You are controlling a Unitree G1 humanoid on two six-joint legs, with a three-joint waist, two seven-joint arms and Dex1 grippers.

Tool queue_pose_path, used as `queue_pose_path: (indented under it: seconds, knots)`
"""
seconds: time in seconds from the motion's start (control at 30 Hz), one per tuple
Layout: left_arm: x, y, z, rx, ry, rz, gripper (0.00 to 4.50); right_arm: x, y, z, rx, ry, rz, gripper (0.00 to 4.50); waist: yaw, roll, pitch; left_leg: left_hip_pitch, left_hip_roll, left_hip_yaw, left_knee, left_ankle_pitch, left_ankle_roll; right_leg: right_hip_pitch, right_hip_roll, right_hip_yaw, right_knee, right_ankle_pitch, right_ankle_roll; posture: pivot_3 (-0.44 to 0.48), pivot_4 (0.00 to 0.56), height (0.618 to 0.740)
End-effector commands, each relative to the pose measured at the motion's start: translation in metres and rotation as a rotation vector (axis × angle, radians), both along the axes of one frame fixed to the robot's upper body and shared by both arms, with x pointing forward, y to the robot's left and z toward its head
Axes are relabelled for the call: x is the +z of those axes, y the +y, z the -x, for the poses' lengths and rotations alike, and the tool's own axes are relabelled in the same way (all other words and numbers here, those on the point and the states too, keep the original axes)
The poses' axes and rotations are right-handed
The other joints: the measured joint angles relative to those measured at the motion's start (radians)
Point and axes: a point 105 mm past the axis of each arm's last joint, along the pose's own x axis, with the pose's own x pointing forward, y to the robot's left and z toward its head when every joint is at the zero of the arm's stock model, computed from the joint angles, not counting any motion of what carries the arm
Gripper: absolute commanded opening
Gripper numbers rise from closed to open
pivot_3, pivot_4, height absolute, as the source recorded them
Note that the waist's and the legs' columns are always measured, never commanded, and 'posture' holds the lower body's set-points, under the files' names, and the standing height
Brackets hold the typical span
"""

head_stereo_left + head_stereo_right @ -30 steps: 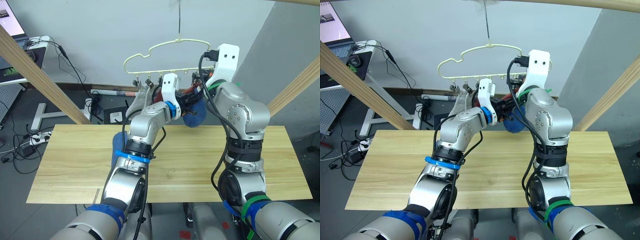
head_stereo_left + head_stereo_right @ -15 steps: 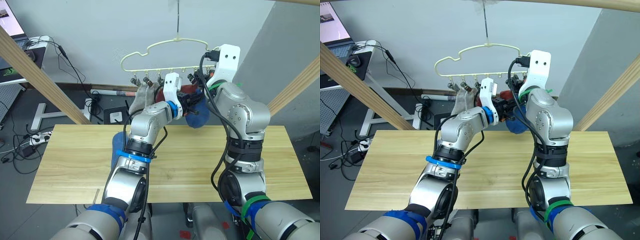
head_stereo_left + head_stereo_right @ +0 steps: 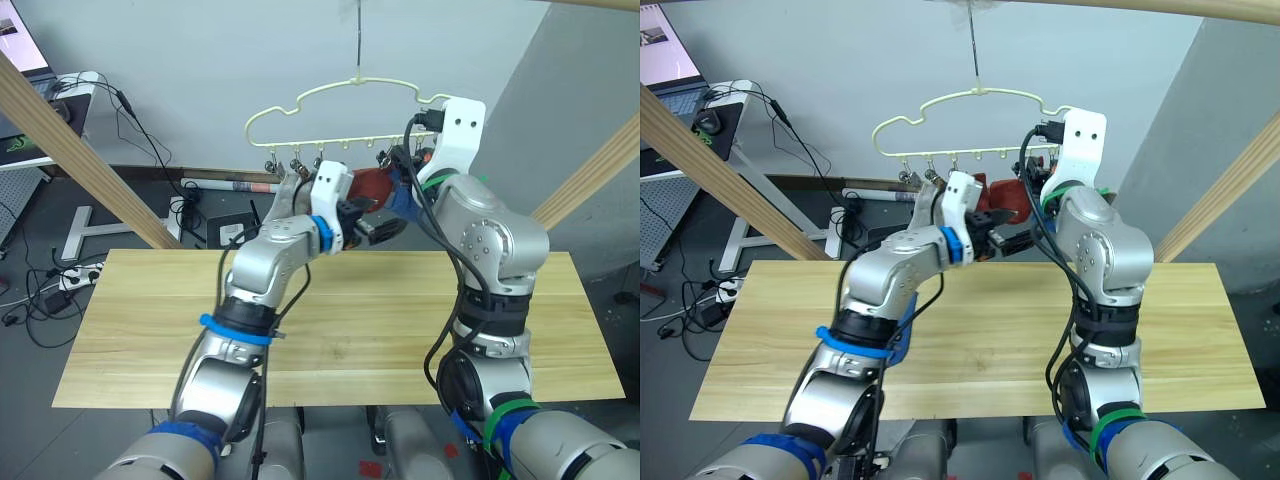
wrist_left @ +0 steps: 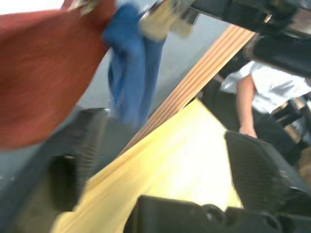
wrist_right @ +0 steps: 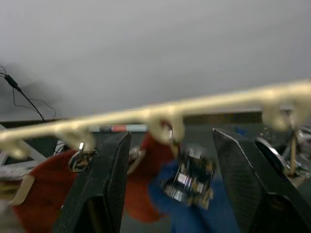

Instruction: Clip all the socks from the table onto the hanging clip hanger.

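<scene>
The cream clip hanger hangs above the far edge of the table. From its clips hang grey socks, two rust-red socks and a blue sock. My left gripper is open just below the red and blue socks, with nothing between its fingers. My right gripper is open at the hanger's bar, its fingers either side of the clip that grips the blue sock. Another blue sock lies on the table, mostly hidden under my left forearm.
Slanted pale wooden beams rise on both sides of the table. A desk with cables stands at the far left. A person in a white shirt shows beyond the table in the left wrist view.
Both grippers have opened. The left arm has shifted slightly. The blue sock now hangs from its clip.
</scene>
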Motion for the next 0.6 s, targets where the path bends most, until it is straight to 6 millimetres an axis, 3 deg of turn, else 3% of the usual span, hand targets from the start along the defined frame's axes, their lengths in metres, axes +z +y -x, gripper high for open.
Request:
queue_pose_path:
  seconds: [0.03, 0.43, 0.6]
  knots:
    - [0.012, 0.007, 0.017, -0.077, -0.04, 0.012, 4.48, 0.006, 0.002, 0.017, 0.03, -0.04, 0.008, 2.76, 0.001, 0.0, 0.0, 0.0, 0.0, 0.0, 0.0, 0.0, 0.0, 0.0, 0.0, 0.0, 0.0, 0.0, 0.0, 0.033, 0.301, 0.74]
    - [0.034, 0.063, 0.039, -0.139, -0.195, -0.016, 4.48, -0.025, -0.008, 0.063, 0.05, -0.064, 0.211, 2.76, 0.001, 0.0, 0.0, 0.0, 0.0, 0.0, 0.0, 0.0, 0.0, 0.0, 0.0, 0.0, -0.002, 0.0, 0.0, 0.039, 0.287, 0.74]
    - [0.052, 0.076, 0.045, -0.192, -0.256, -0.003, 4.48, -0.028, -0.017, 0.07, -0.014, -0.09, 0.204, 2.76, 0.002, 0.0, 0.0, 0.0, 0.0, 0.0, 0.0, 0.0, 0.0, 0.0, 0.0, 0.0, -0.002, 0.0, 0.0, 0.036, 0.279, 0.74]
